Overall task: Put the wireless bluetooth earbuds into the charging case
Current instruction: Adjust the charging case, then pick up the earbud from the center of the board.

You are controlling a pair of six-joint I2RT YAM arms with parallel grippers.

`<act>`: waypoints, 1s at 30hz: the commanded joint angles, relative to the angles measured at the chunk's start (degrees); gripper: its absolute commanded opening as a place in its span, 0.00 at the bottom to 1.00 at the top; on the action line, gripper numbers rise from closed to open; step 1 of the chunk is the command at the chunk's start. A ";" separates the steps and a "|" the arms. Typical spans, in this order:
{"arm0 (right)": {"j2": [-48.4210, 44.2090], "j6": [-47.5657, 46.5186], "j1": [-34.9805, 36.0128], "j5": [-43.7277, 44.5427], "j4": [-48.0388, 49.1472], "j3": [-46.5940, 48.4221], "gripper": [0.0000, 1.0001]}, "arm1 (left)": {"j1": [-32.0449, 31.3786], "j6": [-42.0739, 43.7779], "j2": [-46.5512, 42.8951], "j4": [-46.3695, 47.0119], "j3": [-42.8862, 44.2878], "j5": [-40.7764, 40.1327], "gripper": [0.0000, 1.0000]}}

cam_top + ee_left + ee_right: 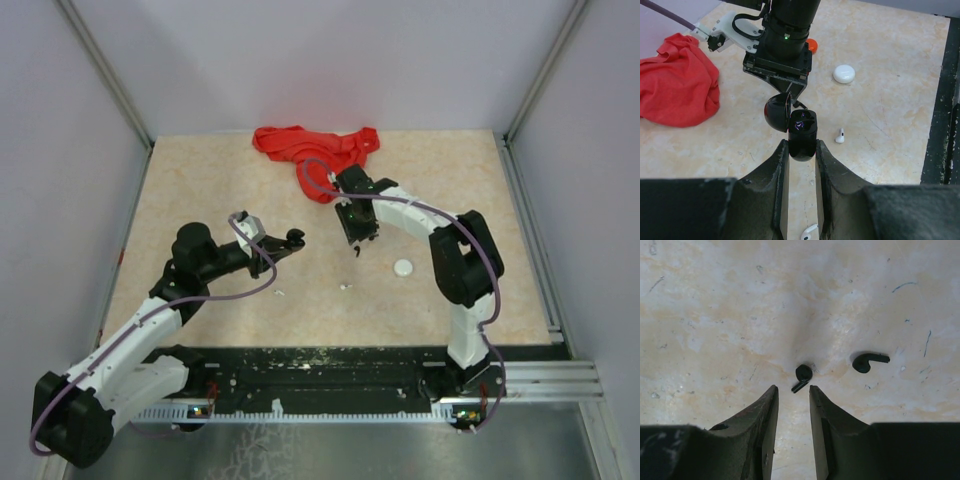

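Beige marbled tabletop (pixel 200 180): left gripper (pixel 802 151) clamps the open black charging case (pixel 802 131). Right gripper (pixel 792 390), parted, empty, hovers over 2 black earbuds (pixel 803 374). Red cloth (pixel 315 150), white round case (pixel 403 267) and 2 white earbuds (pixel 840 136) lie nearby.

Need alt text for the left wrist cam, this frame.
The left gripper clamps an open black charging case, lid swung left. Behind it the right arm reaches down toward the table. A red cloth lies at left, a white case upper right, and two white earbuds lie loose, one right of the black case, one at the bottom edge.
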 commanded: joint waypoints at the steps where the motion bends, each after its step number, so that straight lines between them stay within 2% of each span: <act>1: 2.14 4.89 0.19 4.81 -2.43 3.68 0.32 | -0.26 0.67 -0.44 1.48 0.40 -0.16 0.01; 23: 6.78 3.29 1.30 4.03 -1.89 3.90 0.32 | -0.39 0.35 -0.57 1.79 0.27 1.06 0.01; 30: 4.50 2.50 2.00 2.54 -3.18 3.71 0.32 | -0.35 0.03 -0.28 1.94 0.22 1.48 0.01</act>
